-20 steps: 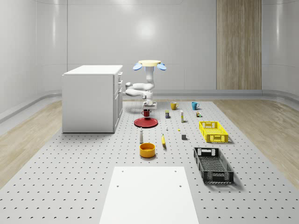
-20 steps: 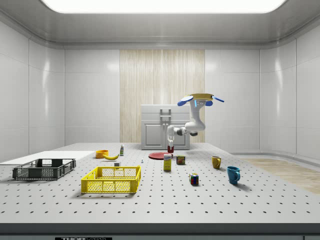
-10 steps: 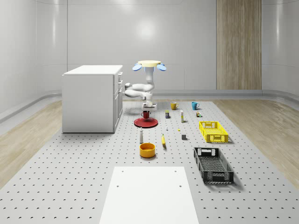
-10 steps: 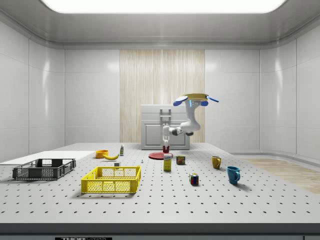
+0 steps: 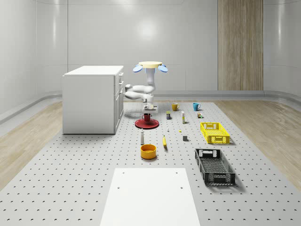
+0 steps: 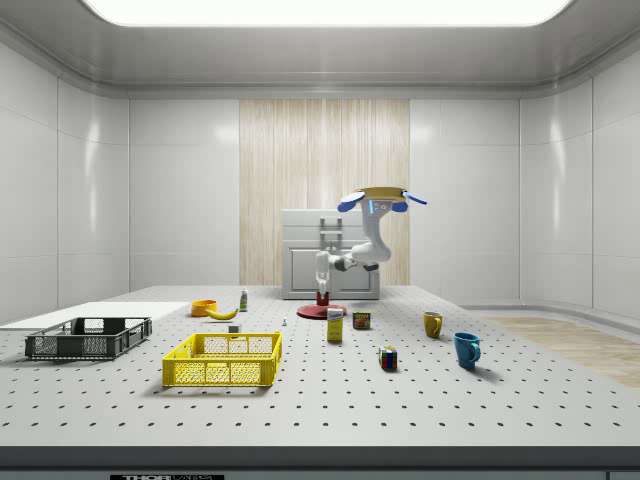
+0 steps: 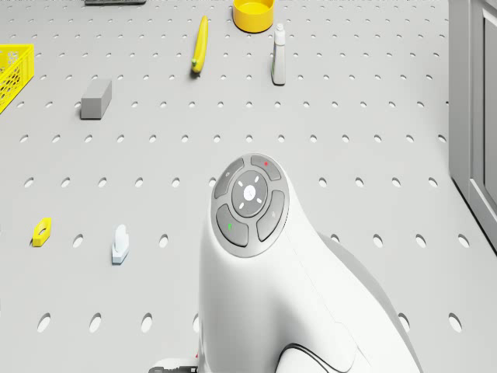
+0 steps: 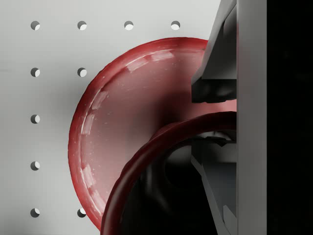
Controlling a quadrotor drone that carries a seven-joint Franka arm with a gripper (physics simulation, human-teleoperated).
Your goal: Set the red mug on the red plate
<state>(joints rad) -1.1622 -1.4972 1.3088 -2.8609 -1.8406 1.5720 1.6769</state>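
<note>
Placement step: gripper [image 8: 215, 117] pinches red mug [image 8: 161, 181] rim directly over red plate [image 8: 122, 112], drone [image 5: 150, 66] hovering above; next, lower and release.

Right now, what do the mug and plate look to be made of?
Mug: likely glazed ceramic, going by its thick, rounded red rim and dark hollow. Plate: also ceramic or glossy plastic, with bright highlights along its raised rim. Both are simulator renders, so this is a guess.

Red mug [image 5: 146, 116] held just above red plate [image 5: 146, 124]; white arm [image 5: 139, 90], drone [image 5: 150, 65] with tan top, blue rotors; yellow crate [image 5: 214, 133]; black crate [image 5: 214, 166]; yellow banana [image 7: 199, 45]; orange-yellow bowl [image 5: 147, 151]; blue mug [image 6: 466, 349]; grey perforated table [image 5: 70, 179]; white cabinet [image 5: 91, 99].
</note>
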